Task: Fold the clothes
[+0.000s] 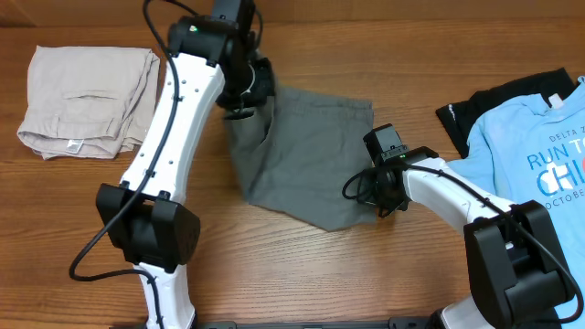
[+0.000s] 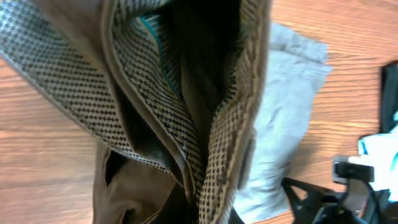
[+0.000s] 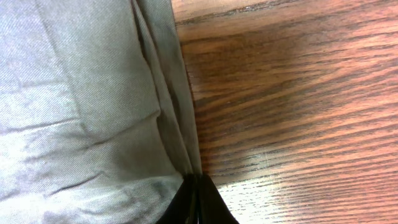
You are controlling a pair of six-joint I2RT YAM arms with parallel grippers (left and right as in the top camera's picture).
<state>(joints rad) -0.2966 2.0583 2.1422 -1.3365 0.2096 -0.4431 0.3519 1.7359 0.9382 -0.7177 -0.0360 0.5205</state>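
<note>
The grey shorts (image 1: 306,151) lie in the middle of the table, partly folded, with one end lifted at the back left. My left gripper (image 1: 245,91) is shut on that lifted end; the left wrist view shows the waistband's woven lining (image 2: 205,124) hanging close to the camera, fingers hidden by cloth. My right gripper (image 1: 377,174) is shut on the shorts' right edge; in the right wrist view its black fingertips (image 3: 198,198) pinch the grey fabric edge (image 3: 93,112) at table level.
Pale beige shorts (image 1: 87,100) lie folded at the back left. A light blue printed T-shirt (image 1: 539,146) over a black garment (image 1: 466,114) lies at the right edge. Bare wooden table (image 1: 302,265) spans the front.
</note>
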